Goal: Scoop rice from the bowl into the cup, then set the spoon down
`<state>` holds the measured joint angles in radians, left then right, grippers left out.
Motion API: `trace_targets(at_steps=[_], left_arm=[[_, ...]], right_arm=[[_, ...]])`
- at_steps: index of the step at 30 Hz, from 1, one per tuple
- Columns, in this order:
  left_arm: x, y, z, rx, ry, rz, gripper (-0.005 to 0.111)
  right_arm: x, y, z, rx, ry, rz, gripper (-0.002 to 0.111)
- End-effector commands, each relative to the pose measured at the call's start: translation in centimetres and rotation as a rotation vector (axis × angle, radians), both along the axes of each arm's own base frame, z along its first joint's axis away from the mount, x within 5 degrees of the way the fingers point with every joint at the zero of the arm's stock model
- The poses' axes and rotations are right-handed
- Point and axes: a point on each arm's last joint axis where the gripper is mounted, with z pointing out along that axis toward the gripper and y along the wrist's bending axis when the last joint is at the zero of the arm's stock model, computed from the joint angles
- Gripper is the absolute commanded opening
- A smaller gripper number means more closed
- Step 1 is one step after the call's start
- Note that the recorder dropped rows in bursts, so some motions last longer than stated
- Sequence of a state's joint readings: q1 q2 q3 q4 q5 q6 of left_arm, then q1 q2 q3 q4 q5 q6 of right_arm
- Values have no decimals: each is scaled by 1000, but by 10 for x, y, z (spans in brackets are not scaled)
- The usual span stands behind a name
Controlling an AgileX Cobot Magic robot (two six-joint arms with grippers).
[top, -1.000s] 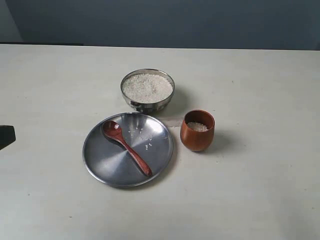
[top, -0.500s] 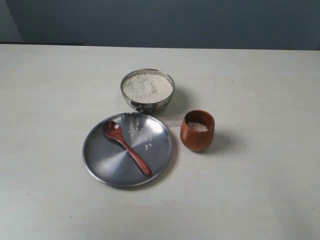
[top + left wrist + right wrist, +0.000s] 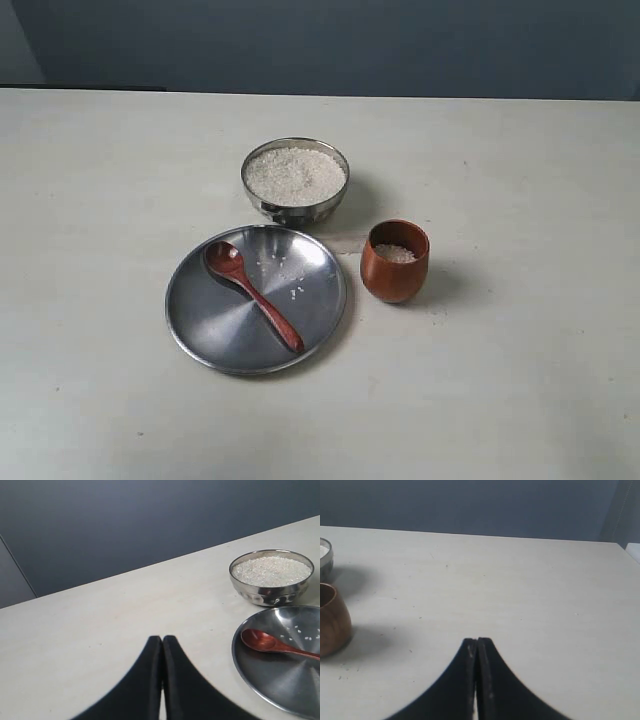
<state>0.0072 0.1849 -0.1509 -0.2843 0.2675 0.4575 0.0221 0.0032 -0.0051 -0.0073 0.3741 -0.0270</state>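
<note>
The steel bowl (image 3: pixel 295 180) stands at mid table, heaped with white rice (image 3: pixel 295 174). In front of it the dark wooden spoon (image 3: pixel 252 293) lies on a wide flat steel plate (image 3: pixel 200 330). The reddish-brown wooden cup (image 3: pixel 395 261) stands to the plate's right with a little rice inside. Neither arm shows in the exterior view. My left gripper (image 3: pixel 162 639) is shut and empty over bare table, well apart from the bowl (image 3: pixel 271 577) and spoon (image 3: pixel 277 644). My right gripper (image 3: pixel 477 641) is shut and empty, apart from the cup (image 3: pixel 332 620).
A few loose rice grains (image 3: pixel 285 272) lie on the plate. A pale tabletop (image 3: pixel 520 380) spreads around the dishes, with a dark blue wall (image 3: pixel 330 45) behind its far edge.
A dark part of the left arm at the exterior view's left edge has pulled out of sight. Bowl, plate, spoon and cup have not moved.
</note>
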Motion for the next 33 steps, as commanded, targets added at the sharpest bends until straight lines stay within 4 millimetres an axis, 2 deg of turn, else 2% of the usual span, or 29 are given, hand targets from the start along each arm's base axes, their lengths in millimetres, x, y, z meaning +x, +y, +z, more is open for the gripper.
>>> trace_targets(at_steps=[1,6,13,21,33], left_arm=[[-2,1,-11,-2,-4,7,0],[-5,1,-22,-13,-5,10,0],[-9,1,-33,-157,-33,41,0],[-13,1,-33,-185,-49,40,0],[-15,3,-43,-255,69,98,0]], right_arm=[[0,0,0,-5,-13,-6,0],[0,0,0,-5,-13,-6,0],[0,0,0,-5,-13,-6,0],[0,0,0,-5,-13,-6,0],[0,0,0,-5,-13,-6,0]])
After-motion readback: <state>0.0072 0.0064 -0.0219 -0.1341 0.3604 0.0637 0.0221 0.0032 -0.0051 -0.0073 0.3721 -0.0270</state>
